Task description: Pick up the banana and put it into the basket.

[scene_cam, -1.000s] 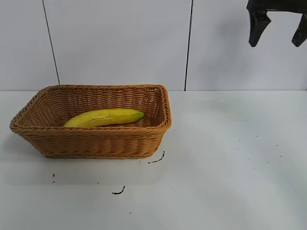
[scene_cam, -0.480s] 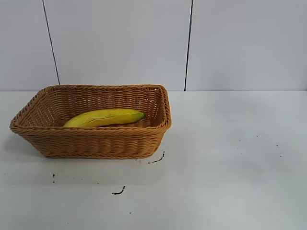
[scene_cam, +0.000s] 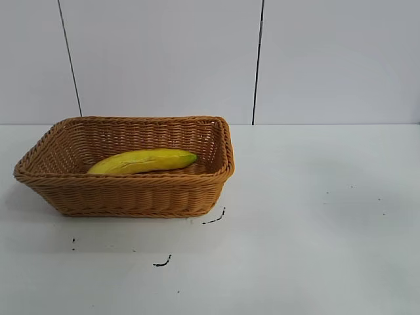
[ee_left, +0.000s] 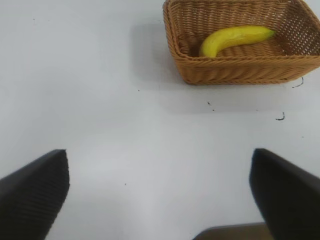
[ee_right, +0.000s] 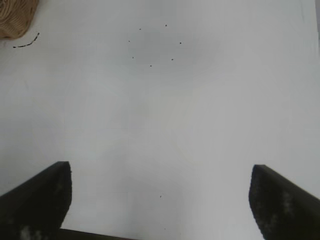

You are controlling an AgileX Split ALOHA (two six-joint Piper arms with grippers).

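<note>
- White worktop [scene_cam: 315, 216]: broad bare surface to the right of and in front of the basket, marked only by small dark specks.
- Rectangular tan-brown woven wicker basket [scene_cam: 131, 193]: stands at the left half of the worktop, braided rim unobstructed.
- Long yellow banana with greenish tip [scene_cam: 143, 161]: lies inside the basket, along its length.
- Left claw [ee_left: 160, 200]: fingers wide apart, empty, over bare worktop, well apart from the banana.
- Right claw [ee_right: 160, 200]: fingers wide apart, empty, only a basket corner in its view.
</note>
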